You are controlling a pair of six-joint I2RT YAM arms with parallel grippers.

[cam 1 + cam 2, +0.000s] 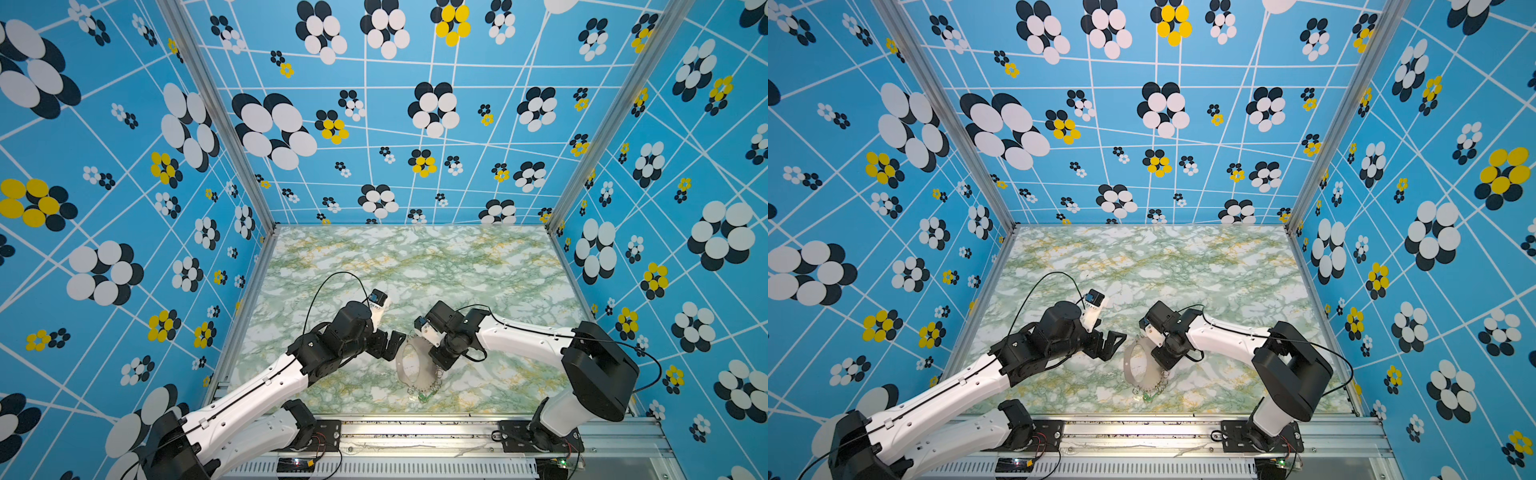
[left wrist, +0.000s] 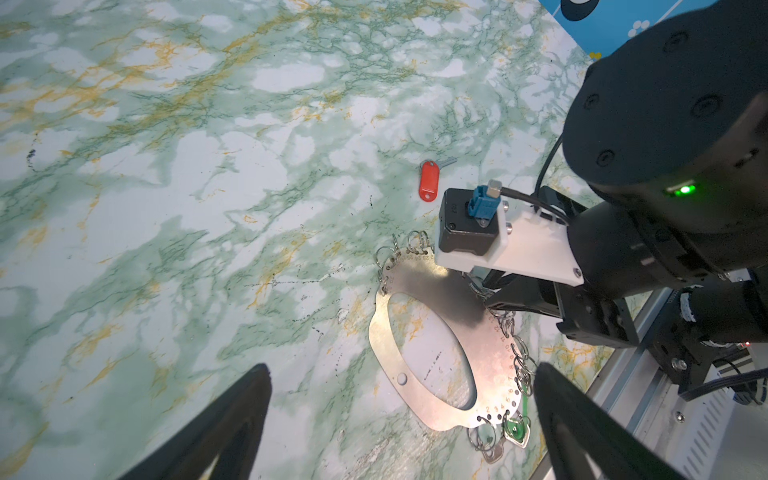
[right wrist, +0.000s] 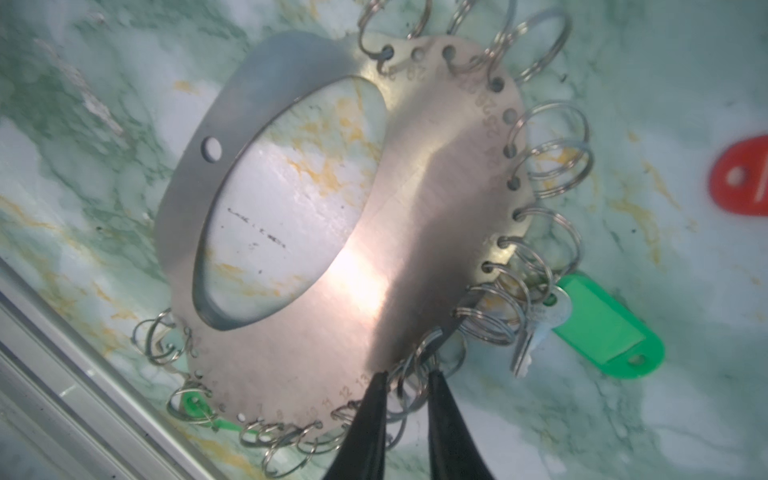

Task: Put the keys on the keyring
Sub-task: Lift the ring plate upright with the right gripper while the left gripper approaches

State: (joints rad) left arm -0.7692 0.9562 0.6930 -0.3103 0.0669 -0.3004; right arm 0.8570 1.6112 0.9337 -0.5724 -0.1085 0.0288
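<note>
- Fingers (image 3: 361,424) of the right gripper (image 3: 405,380) are seen almost closed, still a little apart around the wire rings (image 3: 417,361) at the edge of the keyring (image 3: 316,299). The left gripper (image 2: 399,368) is spread wide and empty, near the keyring's ringless side.
- At the keyring's near end a green tag (image 2: 515,428) with keys is seen, apparently already on the rings.
- A green-tagged key (image 3: 611,332) is found against the rings just past the right fingers; whether it is threaded on cannot be told.
- The red-tagged key (image 2: 429,180) is seen lying loose beyond the keyring's far end, well apart from it. Its long axis is judged to run roughly away from the left fingers, so the free left arm is judged better placed to fetch it.
- Everything is laid on a green-veined marble-look table (image 1: 457,266), enclosed by blue flowered walls (image 1: 415,124).
</note>
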